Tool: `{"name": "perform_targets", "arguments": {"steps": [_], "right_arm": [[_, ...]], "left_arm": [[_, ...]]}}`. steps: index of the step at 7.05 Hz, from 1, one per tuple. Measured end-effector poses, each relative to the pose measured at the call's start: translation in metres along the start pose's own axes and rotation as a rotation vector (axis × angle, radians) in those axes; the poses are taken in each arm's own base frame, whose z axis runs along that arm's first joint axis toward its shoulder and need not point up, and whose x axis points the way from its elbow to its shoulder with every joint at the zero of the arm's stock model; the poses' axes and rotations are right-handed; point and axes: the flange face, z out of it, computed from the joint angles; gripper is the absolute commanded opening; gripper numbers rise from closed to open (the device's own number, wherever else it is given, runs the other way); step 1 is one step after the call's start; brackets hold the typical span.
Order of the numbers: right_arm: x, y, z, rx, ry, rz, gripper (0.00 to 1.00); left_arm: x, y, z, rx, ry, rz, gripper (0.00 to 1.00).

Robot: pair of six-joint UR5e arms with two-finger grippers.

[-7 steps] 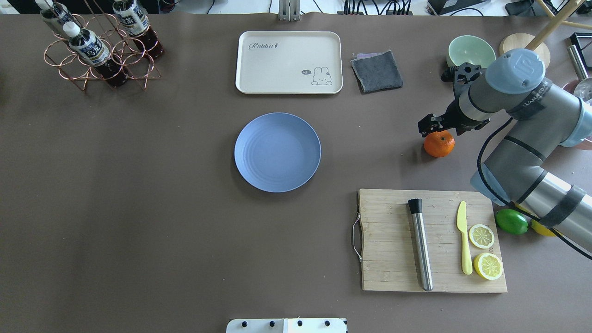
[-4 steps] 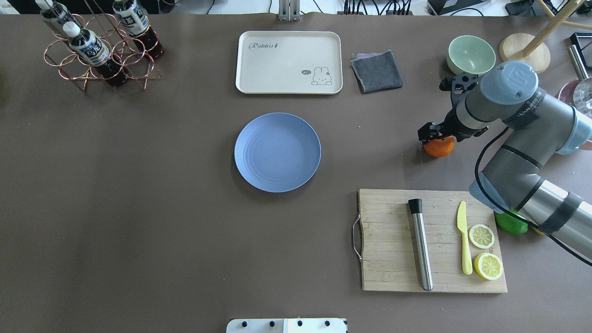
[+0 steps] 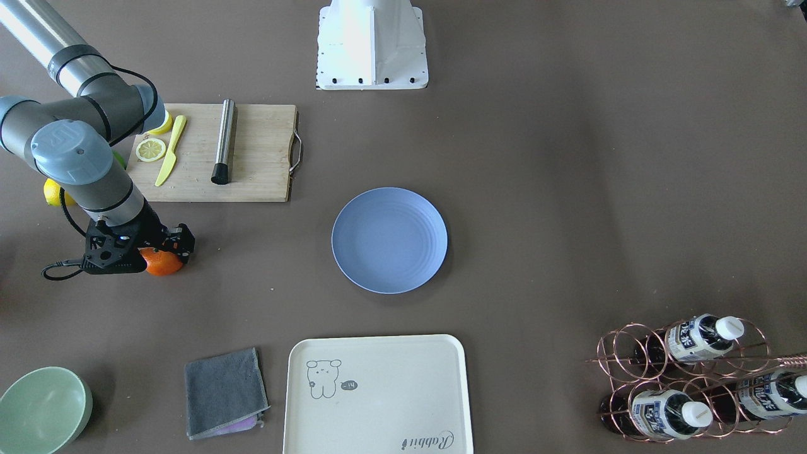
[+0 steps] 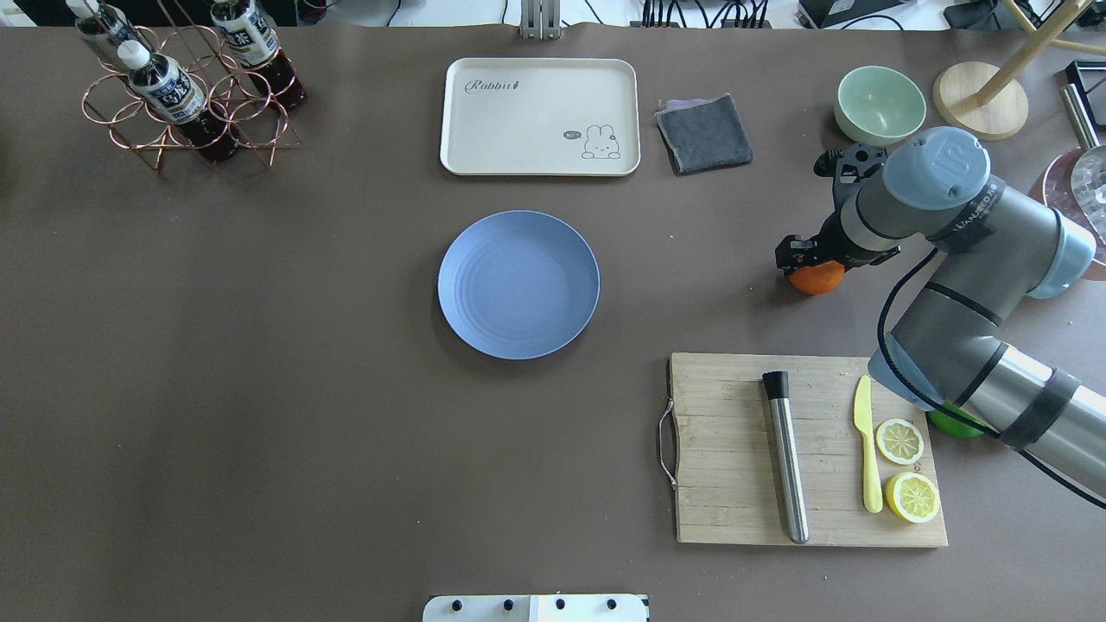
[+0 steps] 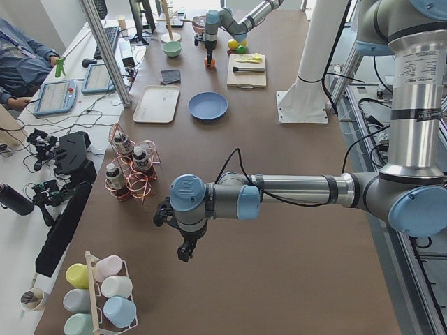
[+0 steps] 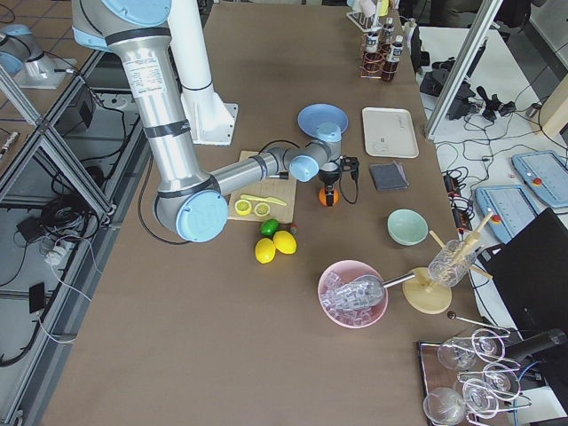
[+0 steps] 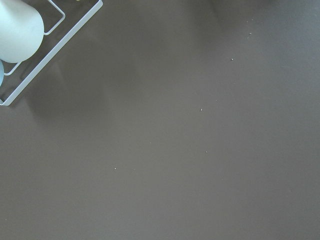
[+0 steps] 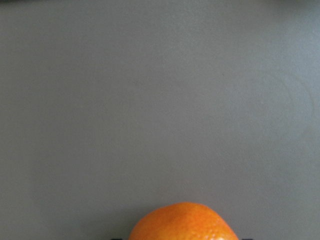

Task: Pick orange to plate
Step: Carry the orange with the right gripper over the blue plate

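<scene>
The orange [image 4: 816, 279] rests on the brown table, right of the blue plate [image 4: 518, 284], which holds nothing. My right gripper [image 4: 810, 259] is down over the orange, its black fingers on either side of it and hiding its top; it looks open. From the front, the orange [image 3: 162, 263] pokes out under the gripper [image 3: 154, 252]. In the right wrist view the orange [image 8: 184, 222] fills the bottom centre. My left gripper [image 5: 183, 252] shows only in the exterior left view, far from both, over bare table; I cannot tell its state.
A wooden cutting board [image 4: 734, 449] with a steel muddler, a yellow knife and lemon slices lies near the orange. A lime [image 4: 950, 423] sits under the right arm. A green bowl [image 4: 880, 104], grey cloth [image 4: 704, 132], cream tray [image 4: 540, 117] and bottle rack [image 4: 186, 86] line the far side.
My right gripper has come down and slightly left over the orange, covering more of it. The orange and plate have not moved.
</scene>
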Motion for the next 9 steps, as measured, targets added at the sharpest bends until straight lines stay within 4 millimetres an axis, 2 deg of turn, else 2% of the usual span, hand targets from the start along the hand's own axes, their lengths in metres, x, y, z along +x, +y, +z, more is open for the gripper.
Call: {"name": "perform_targets", "arguments": {"steps": [1,2,3,4,5,7,8,9], "right_arm": [[-0.013,0.0,-0.017,0.02,-0.025,-0.006,0.0],[-0.035,-0.002,-0.04,0.037,-0.056,0.003,0.0],[-0.076,-0.008,-0.066,0.036,-0.071,0.047,0.0],[-0.13,-0.013,-0.087,0.02,-0.07,0.095,0.0],[-0.186,-0.013,-0.099,0.012,-0.072,0.155,0.0],[-0.3,-0.003,-0.098,0.025,-0.07,0.266,0.0],[-0.347,0.006,-0.092,0.03,-0.063,0.277,0.0],[-0.384,0.021,-0.082,0.038,-0.049,0.273,0.0]], "left_arm": [[0.0,0.0,0.0,0.0,0.0,-0.001,0.99],[0.0,0.0,0.0,0.0,0.0,-0.001,0.99],[0.0,0.0,0.0,-0.001,0.0,-0.002,0.99],[0.0,0.0,0.001,-0.006,-0.001,-0.003,0.99],[0.0,0.002,0.003,-0.013,0.0,-0.005,0.99],[-0.001,0.007,0.006,-0.02,0.003,-0.012,0.99],[-0.001,0.008,0.007,-0.022,0.003,-0.013,0.99],[-0.001,0.008,0.008,-0.023,0.004,-0.013,0.99]]}}
